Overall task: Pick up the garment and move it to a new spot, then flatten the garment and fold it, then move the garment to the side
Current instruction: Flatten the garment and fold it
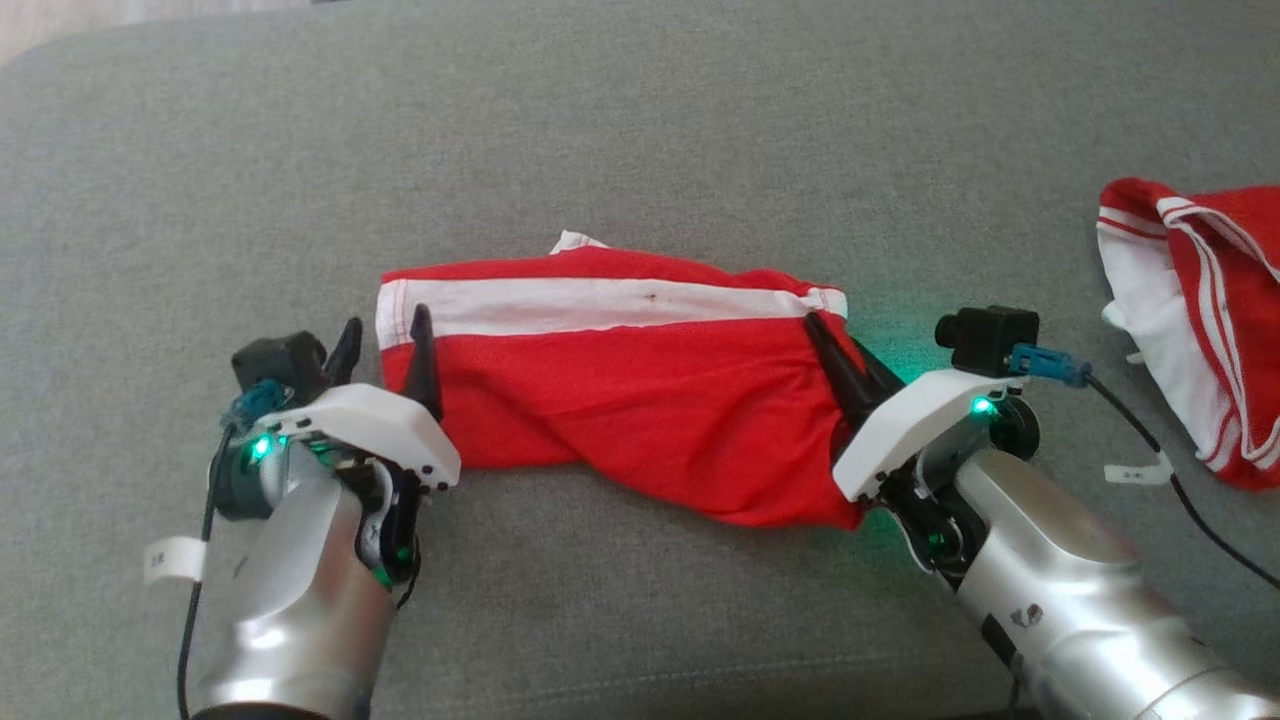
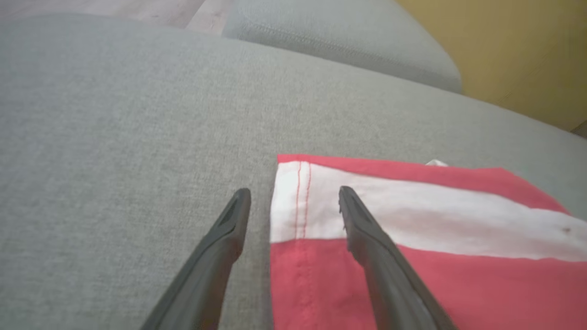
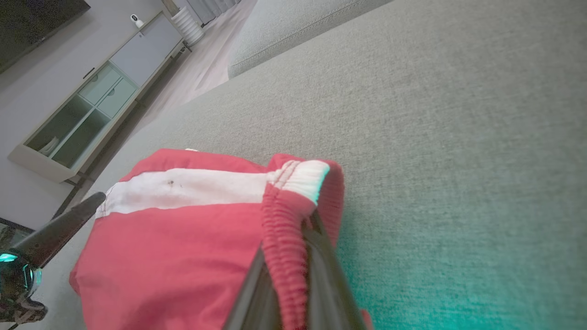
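Head view, with both wrist views. We see the garment (image 1: 620,400), a pair of red shorts with a white side stripe, lying lengthwise and creased across the middle of a grey sofa cushion (image 1: 640,120). Its hemmed leg end faces the robot's left and its gathered elastic waistband faces the right.

The left gripper (image 1: 386,318) sits at the leg end with its fingers spread wide. In the left wrist view, the left gripper (image 2: 294,190) straddles the hem edge of the garment (image 2: 412,284), one finger over bare cushion (image 2: 114,137) and the other over the white stripe. We cannot tell whether either finger presses on the cloth.

The right gripper (image 1: 825,335) is at the waistband end, fingers drawn together. In the right wrist view, the right gripper (image 3: 293,238) pinches a fold of the garment's (image 3: 174,256) red waistband.

A second garment (image 1: 1200,320), red and white, lies crumpled well apart at the cushion's right edge.

Markings: a white tag (image 1: 172,560) hangs on the left arm's cable, and another tag (image 1: 1135,472) on the right arm's cable carries print too small for us to read. A small dark emblem (image 1: 1025,615) on the right forearm is likewise illegible. The garment shows no readable lettering, only a dark speck (image 1: 652,296) on the stripe.
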Robot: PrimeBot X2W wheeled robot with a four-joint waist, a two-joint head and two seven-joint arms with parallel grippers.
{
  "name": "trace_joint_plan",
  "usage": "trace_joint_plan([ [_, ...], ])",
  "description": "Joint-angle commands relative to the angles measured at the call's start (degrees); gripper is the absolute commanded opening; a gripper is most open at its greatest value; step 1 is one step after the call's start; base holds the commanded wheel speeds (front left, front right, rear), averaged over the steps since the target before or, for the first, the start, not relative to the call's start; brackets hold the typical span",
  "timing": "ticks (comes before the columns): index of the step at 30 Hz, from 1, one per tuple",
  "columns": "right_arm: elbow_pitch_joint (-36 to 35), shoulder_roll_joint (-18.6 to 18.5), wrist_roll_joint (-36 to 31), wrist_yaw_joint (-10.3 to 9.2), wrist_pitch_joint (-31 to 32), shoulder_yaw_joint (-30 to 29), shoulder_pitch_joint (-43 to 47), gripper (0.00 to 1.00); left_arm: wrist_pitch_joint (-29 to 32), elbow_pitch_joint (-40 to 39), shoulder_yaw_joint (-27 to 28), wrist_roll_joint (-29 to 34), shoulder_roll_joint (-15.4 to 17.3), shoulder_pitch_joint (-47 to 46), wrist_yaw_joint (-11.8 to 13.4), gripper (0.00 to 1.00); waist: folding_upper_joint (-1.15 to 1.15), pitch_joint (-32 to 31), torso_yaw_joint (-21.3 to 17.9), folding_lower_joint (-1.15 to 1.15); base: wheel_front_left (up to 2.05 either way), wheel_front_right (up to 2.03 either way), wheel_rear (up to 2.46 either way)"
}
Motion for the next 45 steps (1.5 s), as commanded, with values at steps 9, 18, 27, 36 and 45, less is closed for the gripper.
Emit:
trace_joint_plan([
  [9,-2.2,0.0,0.5,0.37,-1.6,2.6,-3.1,0.0,-0.3,5.8,3.1,0.1,1.0,-5.0,-0.7,1.0,0.0,1.9,-0.7,0.0,0.0,0.0,0.0],
  [18,-2.0,-0.7,1.6,0.37,-2.6,3.4,-4.3,0.0,-0.3,9.4,0.8,0.1,1.0,-7.1,-3.0,0.0,0.0,2.7,-0.4,0.0,0.0,0.0,0.0],
  [27,-1.1,-1.3,0.4,0.37,-6.0,2.5,-4.7,0.0,-0.3,-3.9,3.1,4.5,2.5,-4.2,-1.7,0.0,0.0,-2.6,0.7,0.0,0.0,0.0,0.0],
  [36,-7.1,-4.6,-1.7,0.37,-6.7,1.4,-7.9,0.0,0.2,-18.6,4.9,8.0,7.7,-5.2,-2.2,0.0,0.0,-9.5,1.7,0.0,0.0,0.0,0.0],
  [45,-12.4,-7.3,-4.5,0.37,-1.5,-1.9,-20.0,0.0,8.0,-24.5,2.6,10.6,10.3,-17.7,-2.6,0.0,0.0,-2.5,3.8,0.0,0.0,0.0,0.0],
])
